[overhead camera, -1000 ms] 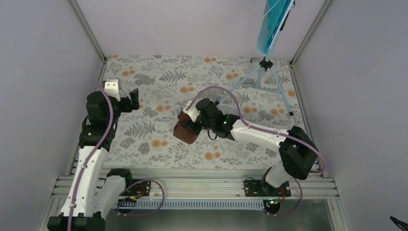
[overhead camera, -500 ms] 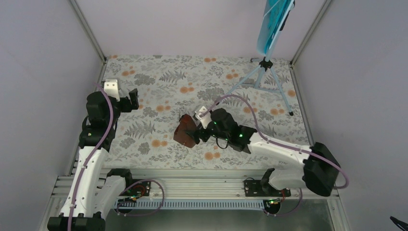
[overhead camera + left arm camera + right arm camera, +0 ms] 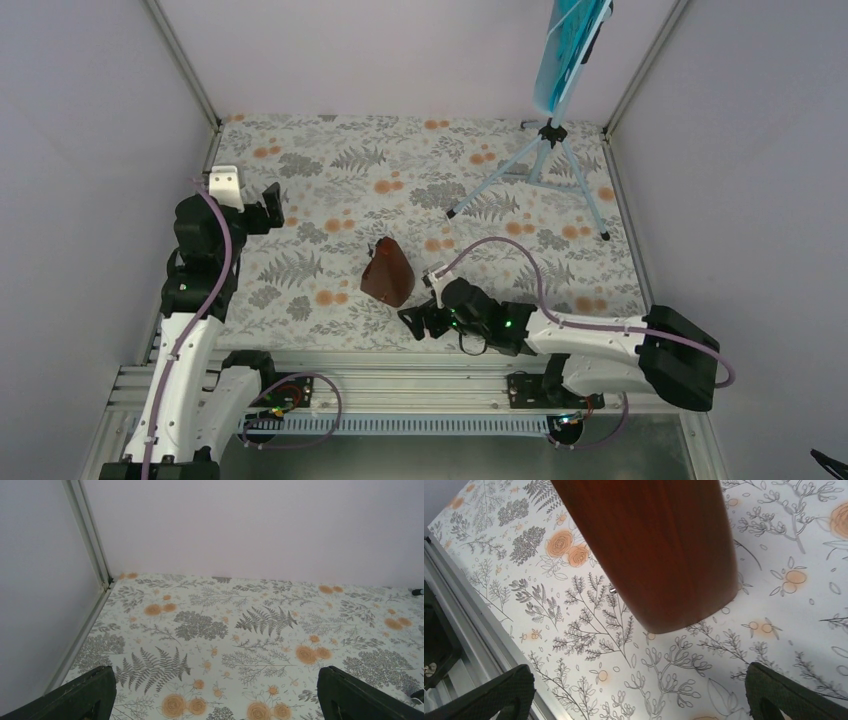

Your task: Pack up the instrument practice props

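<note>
The reddish-brown metronome (image 3: 388, 272) stands free on the floral table cover (image 3: 320, 160), near the middle. My right gripper (image 3: 416, 306) is open just to its near right, apart from it. In the right wrist view the metronome (image 3: 664, 545) fills the top, beyond my open right gripper (image 3: 639, 697), which holds nothing. The pale blue music stand (image 3: 545, 160) is at the back right on its tripod legs, carrying the teal sheet (image 3: 565, 50). My left gripper (image 3: 250, 198) hangs open at the left; the left wrist view shows only cover between its fingers (image 3: 85, 697).
Grey walls close the back and both sides, with aluminium posts (image 3: 185, 60) in the corners. A metal rail (image 3: 400, 385) with both arm bases runs along the near edge. A tripod foot (image 3: 417, 592) shows at the right edge of the left wrist view.
My right gripper has opened, let go of the metronome and drawn back toward the near edge. The metronome now stands alone. The left arm has shifted slightly.
</note>
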`<action>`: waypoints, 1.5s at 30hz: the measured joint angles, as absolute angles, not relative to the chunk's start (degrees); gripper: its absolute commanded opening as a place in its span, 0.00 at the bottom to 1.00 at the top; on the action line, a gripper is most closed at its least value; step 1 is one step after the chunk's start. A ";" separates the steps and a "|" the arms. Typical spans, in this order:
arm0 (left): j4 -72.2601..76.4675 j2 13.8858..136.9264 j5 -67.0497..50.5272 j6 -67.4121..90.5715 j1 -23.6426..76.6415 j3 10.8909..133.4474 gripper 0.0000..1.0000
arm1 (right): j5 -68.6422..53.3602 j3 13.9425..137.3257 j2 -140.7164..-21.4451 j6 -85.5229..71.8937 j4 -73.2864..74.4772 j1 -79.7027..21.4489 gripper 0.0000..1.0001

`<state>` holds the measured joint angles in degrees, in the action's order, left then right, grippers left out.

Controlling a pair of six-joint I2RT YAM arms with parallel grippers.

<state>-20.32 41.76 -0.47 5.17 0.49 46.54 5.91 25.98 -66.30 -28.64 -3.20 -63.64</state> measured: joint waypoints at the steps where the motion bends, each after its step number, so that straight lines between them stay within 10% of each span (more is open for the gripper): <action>1: -20.32 41.76 -0.40 5.15 0.51 46.54 1.00 | 6.44 25.96 -66.85 -29.98 -3.51 -64.49 1.00; 20: -20.32 41.65 1.32 5.17 0.51 46.54 1.00 | 11.53 28.84 -82.46 -36.27 -10.68 -64.64 1.00; 45: -20.43 41.17 3.09 5.17 0.49 46.52 1.00 | 1.41 27.79 -72.95 -28.05 -14.04 -46.00 1.00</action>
<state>-20.43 41.17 3.09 5.17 0.49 46.52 1.41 27.79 -72.95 -28.05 -14.04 -46.00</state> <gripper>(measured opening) 1.000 0.995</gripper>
